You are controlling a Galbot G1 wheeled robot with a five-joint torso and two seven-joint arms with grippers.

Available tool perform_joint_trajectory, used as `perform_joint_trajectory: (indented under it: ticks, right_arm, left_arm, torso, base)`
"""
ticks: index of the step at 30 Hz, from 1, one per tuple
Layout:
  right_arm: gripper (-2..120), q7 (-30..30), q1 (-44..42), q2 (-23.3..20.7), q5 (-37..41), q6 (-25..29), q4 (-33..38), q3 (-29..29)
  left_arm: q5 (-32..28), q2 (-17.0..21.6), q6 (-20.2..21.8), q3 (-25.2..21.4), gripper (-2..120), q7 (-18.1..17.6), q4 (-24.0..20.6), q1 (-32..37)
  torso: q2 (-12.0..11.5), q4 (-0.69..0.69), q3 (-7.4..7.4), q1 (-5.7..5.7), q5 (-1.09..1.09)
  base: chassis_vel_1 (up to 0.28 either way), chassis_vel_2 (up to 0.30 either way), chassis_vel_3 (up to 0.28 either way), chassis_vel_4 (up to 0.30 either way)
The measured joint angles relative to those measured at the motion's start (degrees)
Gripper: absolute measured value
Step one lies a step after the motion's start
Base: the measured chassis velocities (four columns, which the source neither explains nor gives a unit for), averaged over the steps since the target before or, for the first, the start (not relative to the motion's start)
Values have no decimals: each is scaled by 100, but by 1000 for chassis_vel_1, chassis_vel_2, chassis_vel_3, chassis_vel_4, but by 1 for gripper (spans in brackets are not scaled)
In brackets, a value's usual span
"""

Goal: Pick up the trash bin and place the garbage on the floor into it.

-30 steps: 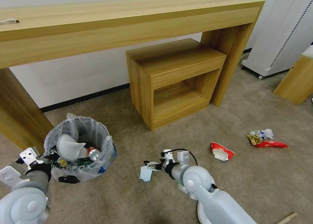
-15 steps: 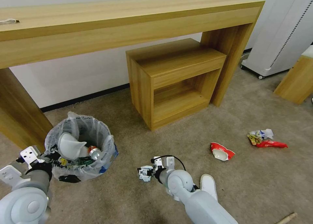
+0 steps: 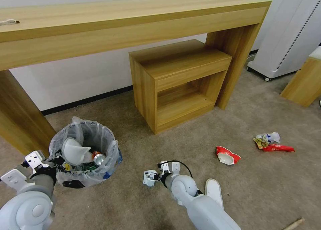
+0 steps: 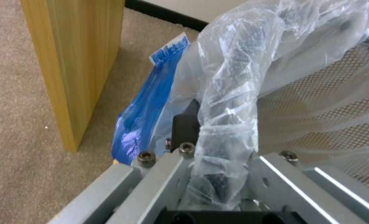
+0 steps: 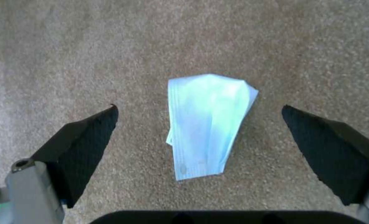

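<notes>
The right gripper (image 5: 199, 137) hangs low over the floor (image 3: 140, 203) with its two black fingers (image 5: 85, 143) spread wide, one on either side of a light-blue mask (image 5: 207, 124) that lies flat on the carpet between them, untouched. The left gripper (image 4: 217, 174) is clenched on the rim of the trash bin (image 3: 85, 153), the crinkly clear liner bunched between its fingers; a blue bag (image 4: 149, 105) hangs down the bin's outer side. The bin stands on the beige short-pile carpet beside the leg of a long wooden desk (image 3: 133, 19), and already holds a can (image 3: 98, 159) and a white slipper (image 3: 74, 151). Loose on the floor lie one more white slipper (image 3: 214, 191) beside the right arm, one red-and-white crushed cup (image 3: 227, 155), one red wrapper (image 3: 278, 148) touching a crumpled scrap, and one wooden stick (image 3: 294, 224). A small open wooden cabinet (image 3: 177, 82) stands under the desk against the white wall.
</notes>
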Motion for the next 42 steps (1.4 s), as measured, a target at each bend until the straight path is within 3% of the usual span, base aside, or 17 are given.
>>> perform_joint_trajectory:
  ticks: [12,26,42]
  right_arm:
    - [99,-91,38,56,-167,39,-310,-48]
    - [50,-488,82,132,-545,277,-794,-16]
    - [44,-729,126,277,-849,350,-1071,-70]
  left_arm:
    - [7,-14,-40,28,1,21,77,-29]
    - [48,-42,-83,52,1,34,60,-14]
    - [92,-88,-93,71,1,38,-7,6]
  torso:
    - [0,0,0,0,0]
    - [0,0,0,0,0]
    - [0,0,0,0,0]
  base:
    - [0,0,0,0]
    - [0,0,0,0]
    - [0,0,0,0]
